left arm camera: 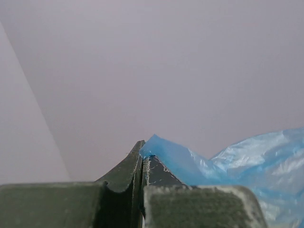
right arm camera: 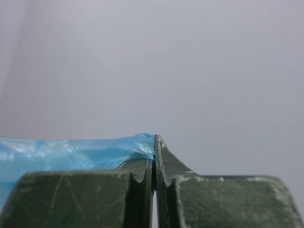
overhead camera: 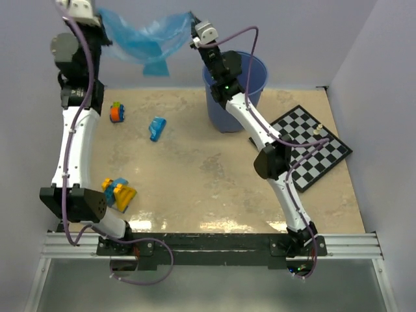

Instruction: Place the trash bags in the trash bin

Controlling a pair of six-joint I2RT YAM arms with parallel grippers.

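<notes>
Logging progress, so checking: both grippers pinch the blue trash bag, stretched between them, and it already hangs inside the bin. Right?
Not quite. The trash bag is not inside the trash bin; the top external view shows it held up in the air, left of the bin in that view. The left gripper and right gripper do each pinch it, stretched between them.

The right gripper (right arm camera: 154,142) fills the bottom of the view, its two dark, scuffed grey-green fingers (right arm camera: 137,173) pressed together with only a hairline seam between them. Pinched at their tips is the edge of a thin, crinkly bright-blue plastic film bag (right arm camera: 61,154). The film spreads away to the left in a shiny, wrinkled sheet and runs out of the frame. Behind it all is a plain pale grey wall (right arm camera: 190,61).
</notes>
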